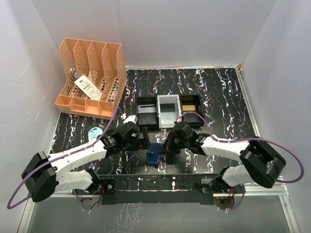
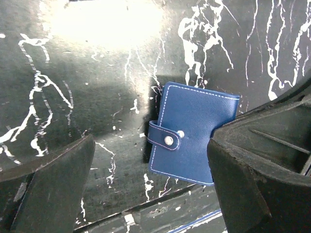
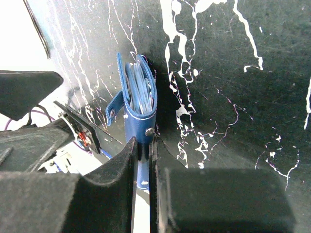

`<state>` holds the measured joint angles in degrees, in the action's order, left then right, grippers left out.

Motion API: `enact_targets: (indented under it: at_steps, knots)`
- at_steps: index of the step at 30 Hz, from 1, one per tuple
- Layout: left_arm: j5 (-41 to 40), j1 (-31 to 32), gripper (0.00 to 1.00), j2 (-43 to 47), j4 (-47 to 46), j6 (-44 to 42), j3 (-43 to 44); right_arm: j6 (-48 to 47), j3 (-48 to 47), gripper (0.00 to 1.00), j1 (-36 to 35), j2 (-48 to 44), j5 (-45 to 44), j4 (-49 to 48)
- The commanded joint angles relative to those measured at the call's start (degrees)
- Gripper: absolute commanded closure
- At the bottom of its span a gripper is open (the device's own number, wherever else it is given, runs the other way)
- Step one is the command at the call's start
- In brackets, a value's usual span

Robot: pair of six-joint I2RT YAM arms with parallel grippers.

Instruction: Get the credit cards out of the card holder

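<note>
The navy-blue card holder (image 1: 154,155) is near the table's front edge, between my two grippers. From the left wrist view its stitched cover (image 2: 194,133) faces me, with the snap strap (image 2: 165,138) lying across one edge. My left gripper (image 2: 150,194) hangs open and wide above it, touching nothing. My right gripper (image 3: 144,160) is shut on the near edge of the card holder (image 3: 138,104), which stands on edge there. Thin pale edges (image 3: 140,82) show between its covers; I cannot tell whether they are the credit cards or sleeves. A loose strap end (image 3: 114,109) hangs to the left.
Behind the grippers sit a black tray (image 1: 146,112), a grey tray (image 1: 168,110) and another black tray (image 1: 191,104). An orange file rack (image 1: 92,80) stands at the back left. A pale blue oval case (image 1: 95,132) lies behind my left arm.
</note>
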<state>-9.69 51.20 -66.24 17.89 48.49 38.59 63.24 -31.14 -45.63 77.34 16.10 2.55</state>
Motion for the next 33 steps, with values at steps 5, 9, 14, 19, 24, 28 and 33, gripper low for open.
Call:
enact_targets:
  at_steps: [5, 9, 14, 19, 24, 28, 33]
  knots:
    - [10.9, -0.7, 0.02, -3.9, -7.1, -2.5, -1.6, -0.6, 0.1, 1.00, 0.4, 0.6, 0.7, -1.8]
    - [13.1, -0.8, 0.10, -8.4, -7.8, -3.1, -0.1, -0.6, 0.0, 1.00, 0.4, 0.9, 0.6, -1.8]
    - [9.7, -0.7, 0.24, -11.6, -2.7, -4.7, 2.7, -0.5, -0.1, 1.00, 0.5, 1.0, 0.4, -1.5]
    - [6.5, -0.8, 0.36, -10.8, 1.3, -6.6, 3.1, -0.5, -0.1, 1.00, 0.5, 1.0, 0.4, -1.4]
    - [8.3, -0.8, 0.52, -10.0, -2.0, -6.6, 1.6, -0.2, 0.1, 1.00, 0.6, 0.9, 0.3, -1.6]
    - [8.9, -0.8, 0.60, -11.0, -3.4, -6.1, 1.9, -0.4, -0.2, 1.00, 0.5, 1.0, 0.5, -1.4]
    - [8.7, -0.8, 0.64, -11.2, -4.3, -6.4, 2.0, -0.3, -0.2, 1.00, 0.5, 1.1, 0.7, -1.4]
